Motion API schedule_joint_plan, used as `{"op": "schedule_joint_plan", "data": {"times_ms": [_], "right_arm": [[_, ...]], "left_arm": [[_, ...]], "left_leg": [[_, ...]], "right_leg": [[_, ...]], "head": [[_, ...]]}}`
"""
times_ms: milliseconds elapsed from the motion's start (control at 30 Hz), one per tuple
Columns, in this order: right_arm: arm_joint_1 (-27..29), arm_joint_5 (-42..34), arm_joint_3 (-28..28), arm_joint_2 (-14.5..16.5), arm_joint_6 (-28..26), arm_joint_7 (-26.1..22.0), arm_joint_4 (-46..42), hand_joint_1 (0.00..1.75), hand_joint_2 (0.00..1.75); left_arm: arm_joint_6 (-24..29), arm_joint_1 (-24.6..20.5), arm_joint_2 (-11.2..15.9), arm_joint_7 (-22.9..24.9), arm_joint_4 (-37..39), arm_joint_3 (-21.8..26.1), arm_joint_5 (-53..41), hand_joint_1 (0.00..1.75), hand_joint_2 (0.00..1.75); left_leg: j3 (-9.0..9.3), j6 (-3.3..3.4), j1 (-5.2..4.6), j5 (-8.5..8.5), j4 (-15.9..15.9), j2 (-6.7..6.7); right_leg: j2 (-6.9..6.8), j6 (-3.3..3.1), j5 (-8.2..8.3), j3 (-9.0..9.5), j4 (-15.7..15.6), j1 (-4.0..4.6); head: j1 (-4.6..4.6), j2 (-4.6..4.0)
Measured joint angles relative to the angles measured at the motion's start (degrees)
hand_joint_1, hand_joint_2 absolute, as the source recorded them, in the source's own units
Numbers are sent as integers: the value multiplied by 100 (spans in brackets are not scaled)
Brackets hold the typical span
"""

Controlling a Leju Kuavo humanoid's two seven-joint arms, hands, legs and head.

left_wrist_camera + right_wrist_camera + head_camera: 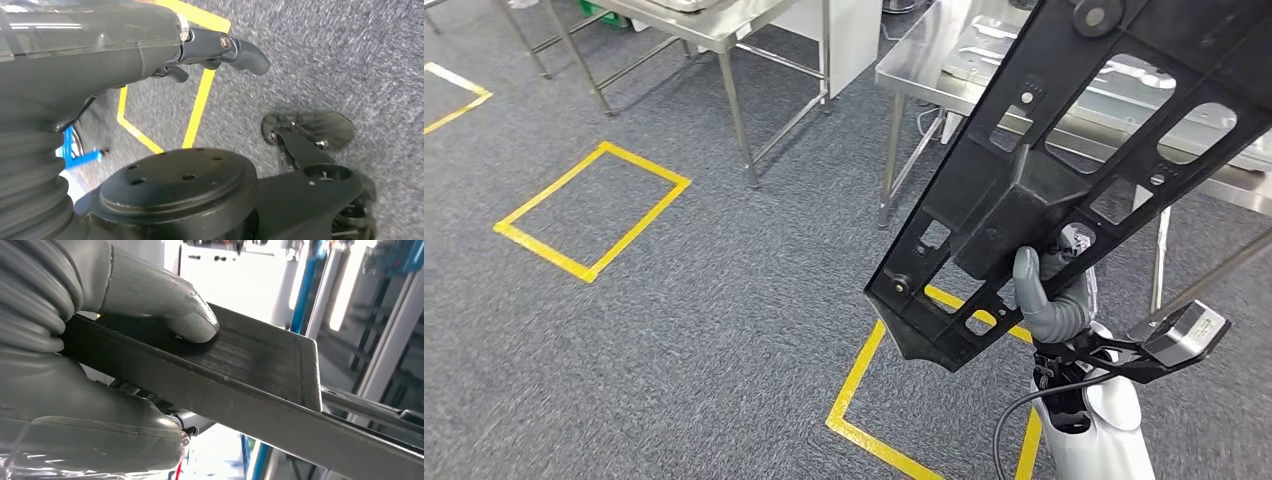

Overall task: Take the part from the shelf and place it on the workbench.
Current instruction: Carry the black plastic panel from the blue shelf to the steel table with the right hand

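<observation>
Right hand (1052, 300) grips the black plastic part (1064, 160) low down, the part held tilted over yellow floor tape (854, 385) toward the steel desk (924, 60) beyond; left hand (215, 50) hangs empty, fingers open.

Even, bright indoor light falls from overhead in the head view, sharp throughout; the stainless steel workbench (944, 60) far right shows pale glare, and table legs cast soft shadows on the grey speckled carpet (724, 280). The left wrist view is motion-blurred. The right wrist view's background is overexposed and unfocused.
</observation>
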Motion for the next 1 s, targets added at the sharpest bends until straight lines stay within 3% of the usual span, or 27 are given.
{"op": "schedule_joint_plan", "data": {"times_ms": [67, 100, 133, 167, 200, 267, 300, 367, 433, 500, 567, 600, 633, 667, 733, 800, 867, 933, 1000], "right_arm": [[32, -10, -13, 9, -21, 8, 9, 175, 175], [51, -12, -20, 10, -28, 8, 13, 175, 175], [64, -13, -24, 10, -35, 8, 15, 175, 175], [71, -12, -26, 10, -42, 7, 15, 175, 175], [70, -10, -27, 10, -53, 5, 15, 175, 175], [75, -2, -27, 11, -73, 0, 14, 175, 175], [81, 4, -29, 11, -84, -6, 13, 175, 175], [105, 11, -41, 13, -101, -19, 8, 175, 175], [127, 12, -52, 12, -110, -34, -15, 175, 175], [148, 12, -54, 11, -111, -53, -33, 175, 175], [196, 12, -57, 10, -112, -74, -34, 175, 175], [227, 12, -61, 10, -112, -81, -34, 175, 175], [253, 12, -64, 10, -111, -86, -34, 175, 175], [268, 11, -67, 10, -109, -89, -34, 175, 175], [274, 10, -71, 10, -104, -95, -34, 175, 175], [268, 9, -72, 10, -101, -100, -34, 175, 175], [273, 6, -74, 15, -97, -103, -34, 175, 175], [270, -4, -83, 21, -93, -108, -33, 175, 175], [254, -22, -89, 27, -89, -117, -32, 175, 175]], "left_arm": [[-8, 16, 0, -14, 0, 0, -14, 0, 175], [-13, 18, 0, -31, 0, 0, -16, 0, 175], [-17, 18, -1, -54, 0, -1, -20, 0, 175], [-22, 17, -1, -83, 0, -1, -25, 0, 175], [-27, 14, -1, -115, 0, -2, -30, 0, 175], [-38, 9, -2, -181, 0, -7, -53, 0, 175], [-42, 7, -2, -208, 0, -10, -65, 0, 175], [-49, -3, -2, -252, 0, -19, -84, 0, 175], [-54, -15, -3, -287, 0, -25, -93, 0, 175], [-61, -8, -4, -312, 0, -27, -105, 0, 175], [-70, -5, -4, -318, 0, -26, -111, 0, 175], [-73, -9, -3, -314, 0, -26, -110, 0, 175], [-74, -14, -2, -307, 0, -27, -110, 0, 175], [-73, -14, -1, -293, 0, -27, -105, 0, 175], [-66, -4, 1, -269, 0, -27, -90, 0, 175], [-58, 0, 1, -247, 0, -27, -81, 0, 175], [-53, -5, -1, -231, 0, -27, -78, 0, 175], [-48, -16, -3, -226, 0, -27, -75, 0, 175], [-44, -9, -4, -226, 0, -27, -72, 0, 175]], "left_leg": [[-5, 12, -18, -11, 3, 155], [-4, 7, -22, -20, 5, 230], [0, -3, -22, -32, 11, 300], [8, -20, -22, -50, 24, 365], [16, -46, -32, -76, 46, 422], [39, -112, -62, -137, 89, 519], [52, -147, -76, -161, 99, 568], [82, -216, -65, -199, 105, 648], [26, -274, -31, -358, 300, 447], [-263, -298, -6, -715, 962, 130], [-620, -296, -3, -970, 1688, 33], [-696, -287, -4, -938, 1805, 21], [-669, -269, -4, -795, 1693, 9], [-547, -244, -4, -570, 1371, -28], [-239, -191, -1, -204, 586, -236], [-103, -157, -9, -119, 223, -379], [-79, -105, -9, -99, 168, -304], [-47, -27, 9, -32, 80, -184], [-40, 20, 3, 8, 26, -50]], "right_leg": [[-95, 40, -242, -308, 640, -28], [-113, 58, -216, -332, 702, -41], [-142, 72, -96, -237, 536, -52], [-215, 82, 83, -33, 177, -59], [-364, 74, 223, 191, -235, -55], [-566, 14, 370, 482, -769, -28], [-589, -26, 363, 510, -836, -7], [-445, -98, 375, 505, -843, 1], [-315, -168, 397, 517, -874, -23], [-184, -221, 406, 524, -884, -28], [-35, -244, 405, 525, -879, -7], [46, -246, 405, 527, -873, 1], [131, -245, 404, 529, -865, 6], [216, -243, 403, 531, -854, 6], [369, -216, 405, 517, -833, 1], [495, -148, 427, 480, -834, -15], [587, -64, 465, 455, -863, -30], [383, -19, 384, 391, -755, -15], [39, 5, 60, 130, -213, -3]], "head": [[-1, 0], [-1, 0], [-1, 0], [-1, 0], [-1, 0], [-1, 0], [-1, 0], [-1, 0], [-2, 0], [-2, 0], [-2, 0], [-1, 0], [-1, 0], [-2, 0], [-1, 0], [-2, 0], [-2, 0], [-1, 0], [0, 0]]}}
